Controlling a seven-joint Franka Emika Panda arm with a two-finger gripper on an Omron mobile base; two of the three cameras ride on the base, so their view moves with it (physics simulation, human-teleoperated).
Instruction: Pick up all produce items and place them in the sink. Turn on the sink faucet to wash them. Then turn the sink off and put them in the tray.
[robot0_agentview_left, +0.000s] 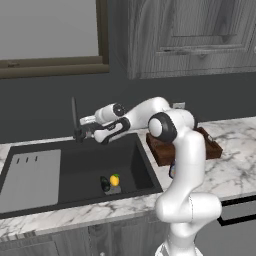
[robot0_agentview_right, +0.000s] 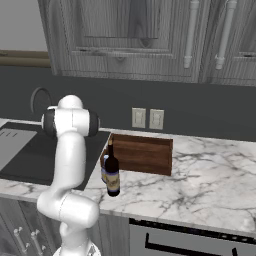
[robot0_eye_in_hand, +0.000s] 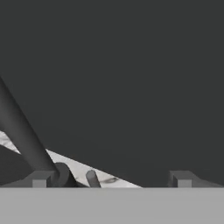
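Observation:
Both produce items lie together in the sink (robot0_agentview_left: 75, 165) near its front wall: a yellow lemon (robot0_agentview_left: 115, 179) and a dark green oval piece (robot0_agentview_left: 105, 183) touching it on the left. My gripper (robot0_agentview_left: 81, 133) reaches across the basin to the foot of the sink faucet (robot0_agentview_left: 74, 116) and stands open, holding nothing. In the hand view the spout (robot0_eye_in_hand: 22, 131) slants up on the left. The faucet's small lever (robot0_eye_in_hand: 92, 178) stands between my spread fingertips (robot0_eye_in_hand: 40, 179), nearer the left one and apart from both. The brown tray (robot0_agentview_left: 160, 150) sits on the counter right of the sink.
A light grey drainboard (robot0_agentview_left: 30, 177) covers the sink's left part. A dark wine bottle (robot0_agentview_right: 112, 175) and a small blue-capped bottle (robot0_agentview_right: 104, 170) stand by the tray (robot0_agentview_right: 142, 152) near the counter's front. Marble counter (robot0_agentview_right: 200, 185) stretches right; a dark wall rises behind the faucet.

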